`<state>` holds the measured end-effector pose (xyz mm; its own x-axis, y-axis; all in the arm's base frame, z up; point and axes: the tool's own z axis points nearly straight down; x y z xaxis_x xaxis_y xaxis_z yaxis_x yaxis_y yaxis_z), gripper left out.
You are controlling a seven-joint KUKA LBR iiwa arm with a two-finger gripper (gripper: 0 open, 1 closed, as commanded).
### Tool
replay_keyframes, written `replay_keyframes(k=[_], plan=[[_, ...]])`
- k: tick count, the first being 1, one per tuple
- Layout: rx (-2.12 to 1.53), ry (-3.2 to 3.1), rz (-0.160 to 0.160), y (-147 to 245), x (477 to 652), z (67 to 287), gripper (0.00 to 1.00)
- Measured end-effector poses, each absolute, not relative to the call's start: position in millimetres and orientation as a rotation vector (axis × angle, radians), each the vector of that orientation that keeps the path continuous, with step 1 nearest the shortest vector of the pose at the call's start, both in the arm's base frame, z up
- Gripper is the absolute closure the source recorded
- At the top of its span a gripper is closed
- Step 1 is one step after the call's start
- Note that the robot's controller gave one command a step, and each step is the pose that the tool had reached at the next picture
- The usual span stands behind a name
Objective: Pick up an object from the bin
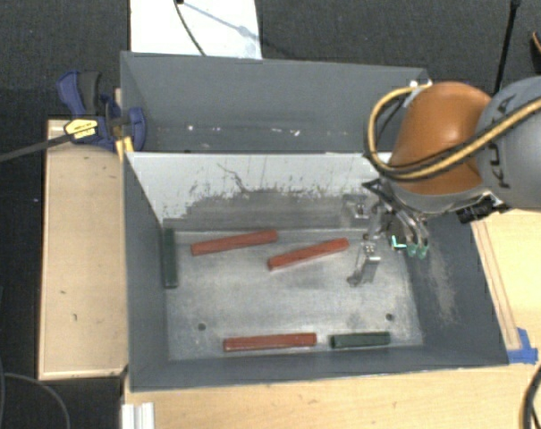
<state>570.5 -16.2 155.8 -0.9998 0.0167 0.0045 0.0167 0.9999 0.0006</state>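
Observation:
My gripper (363,271) hangs low in the right part of the bin, under the orange wrist cover. It sits just right of a red-brown bar (308,254) that lies slightly tilted on the bin floor, and the bar's right end is close to it. I see nothing held in the gripper. A second red-brown bar (234,242) lies further left.
Along the bin's front wall lie a third red-brown bar (269,341) and a short dark green bar (360,339). Another dark green bar (169,257) lies against the left wall. The arm and its cables overhang the bin's right side.

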Motion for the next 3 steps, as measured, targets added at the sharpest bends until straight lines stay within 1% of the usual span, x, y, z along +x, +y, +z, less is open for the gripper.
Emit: replay_keyframes(k=[1,2,3], plan=[[0.071,-3.136,-0.002,0.1,584.8,68.0,0.0],[0.07,-3.143,-0.001,-0.6,586.7,72.7,1.0],[0.085,-3.151,0.001,0.0,573.2,224.4,1.0]])
